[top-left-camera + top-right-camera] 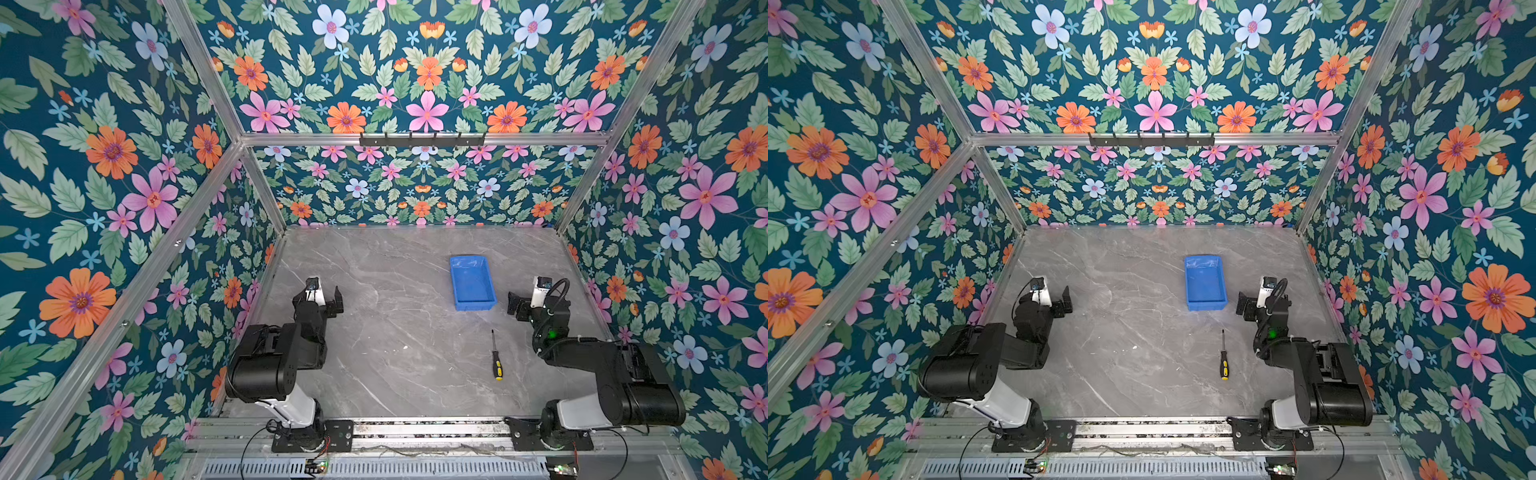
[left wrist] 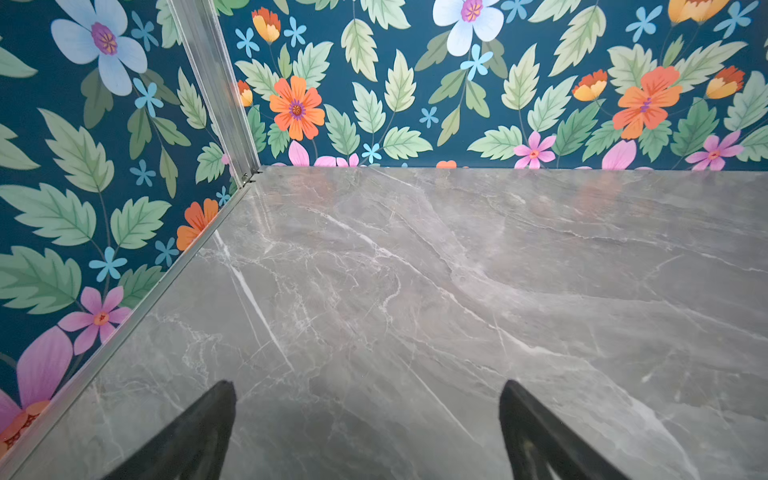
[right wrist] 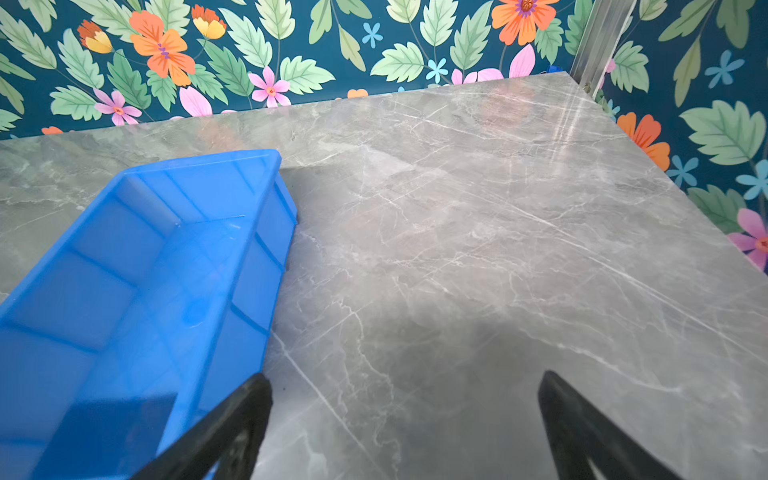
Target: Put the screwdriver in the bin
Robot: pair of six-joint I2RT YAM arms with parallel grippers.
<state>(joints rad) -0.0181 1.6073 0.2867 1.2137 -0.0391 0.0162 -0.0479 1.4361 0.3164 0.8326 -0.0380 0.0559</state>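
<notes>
You can see the screwdriver (image 1: 496,357) (image 1: 1224,358) lying flat on the gray table (image 1: 395,332) in both top views. It is on the right half of the table, close to the front. Its thin dark tip points to the back wall, and its black and yellow handle points to the front. Nothing is touching it.

The bin (image 1: 473,282) (image 1: 1206,283) is farther back, past the tip, with a gap of bare table between them. It is bright blue and has nothing in it (you can see its floor all the way across).

The right gripper (image 1: 534,300) sits just to the right of the bin, low by the table. Look at the right wrist view: the right gripper (image 3: 405,409) has its two black fingers spread wide apart, with only table between them. One finger is right next to the bin (image 3: 145,270), but you can't tell if it touches.

The left gripper (image 1: 322,299) is over on the left side, well apart from the screwdriver and the bin. In the left wrist view the left gripper (image 2: 368,415) is spread wide too and holds nothing.

Flower walls (image 1: 415,187) stand all around the table.
</notes>
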